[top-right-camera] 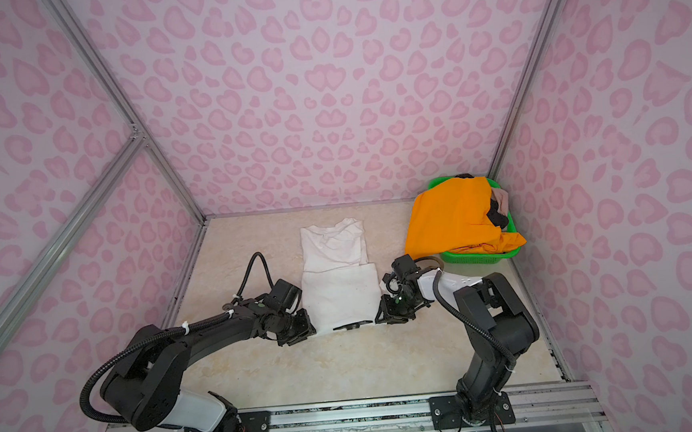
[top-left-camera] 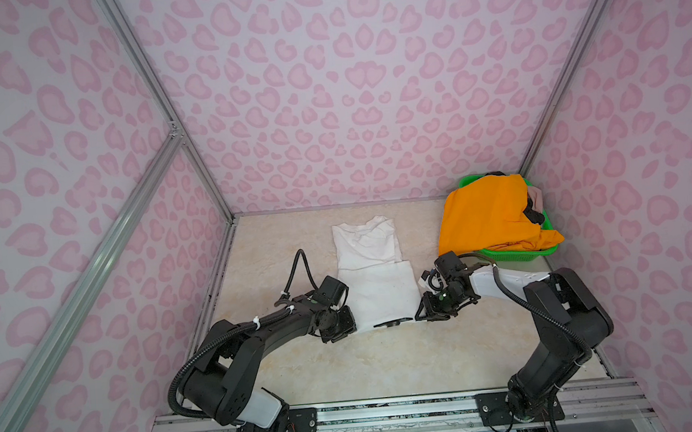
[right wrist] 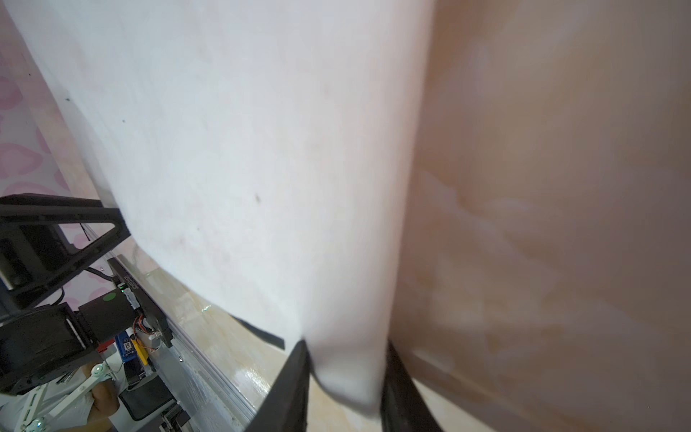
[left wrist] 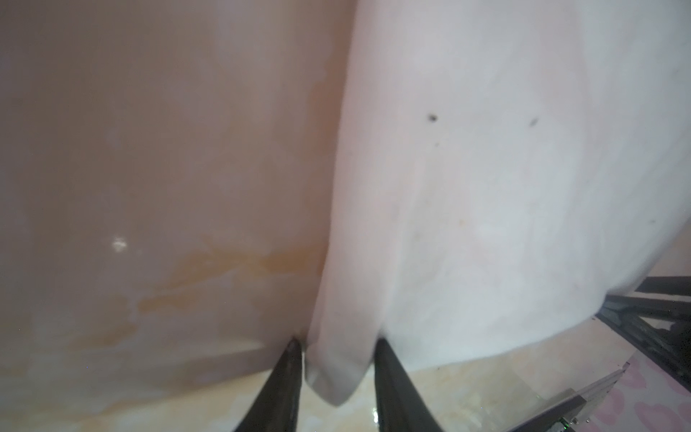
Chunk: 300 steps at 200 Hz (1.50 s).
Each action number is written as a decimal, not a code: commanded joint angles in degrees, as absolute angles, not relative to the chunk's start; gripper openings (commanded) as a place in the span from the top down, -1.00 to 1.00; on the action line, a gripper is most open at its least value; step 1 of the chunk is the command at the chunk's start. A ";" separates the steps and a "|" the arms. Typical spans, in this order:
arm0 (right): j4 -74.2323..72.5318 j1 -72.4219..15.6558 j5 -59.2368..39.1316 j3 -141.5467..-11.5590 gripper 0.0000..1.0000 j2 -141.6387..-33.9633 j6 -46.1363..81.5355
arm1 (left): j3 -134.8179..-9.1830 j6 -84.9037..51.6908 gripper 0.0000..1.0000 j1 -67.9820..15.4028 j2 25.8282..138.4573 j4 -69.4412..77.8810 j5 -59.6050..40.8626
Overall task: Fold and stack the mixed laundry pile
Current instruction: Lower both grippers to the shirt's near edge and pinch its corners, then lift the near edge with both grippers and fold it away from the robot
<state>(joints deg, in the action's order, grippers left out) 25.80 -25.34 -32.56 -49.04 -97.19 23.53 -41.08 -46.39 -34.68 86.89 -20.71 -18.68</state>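
White T-shirt [top-left-camera: 377, 294]: mid-table [top-left-camera: 346, 367], partly folded, near edge on the table.
My left pincer [left wrist: 336, 342]: closing on its near corner, left side.
My right pincer [right wrist: 347, 343]: closing on the opposite near corner.
Orange shorts [top-left-camera: 486, 215]: draped over the green basket [top-left-camera: 509, 256], far right corner, beside a black piece [top-left-camera: 534, 213] and a pinkish piece [top-left-camera: 537, 195].

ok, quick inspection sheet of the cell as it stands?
Surface: marbled beige table, dry and flat.
Job's things: white T-shirt partly folded at centre; orange shorts draped over green basket in the far right corner, black piece and beige-pink piece inside.
Clutter: nothing seen.
Grippers: left gripper and right gripper each closing on a near corner of the T-shirt.
Cables: looped cable above left arm, conduit along right arm, both off the cloth.
Surroundings: pink-patterned walls, aluminium frame.
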 commanded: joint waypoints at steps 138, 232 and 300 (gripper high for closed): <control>39.53 -32.84 -25.18 -42.88 1.00 -84.94 23.04 | -35.97 -51.74 0.94 -41.89 71.52 -41.29 -15.82; 60.82 -37.44 -20.11 -54.00 1.00 -65.82 28.63 | -49.96 -55.29 0.95 -43.69 56.91 -60.09 -18.36; 61.79 -35.90 -19.02 -67.38 1.00 -73.15 25.21 | -66.37 -50.42 0.95 -41.53 64.93 -64.95 -14.41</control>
<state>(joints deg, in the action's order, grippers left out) 60.05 -36.75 -20.93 -65.19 -71.18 26.68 -62.96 -52.99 -43.03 62.67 -61.25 -17.30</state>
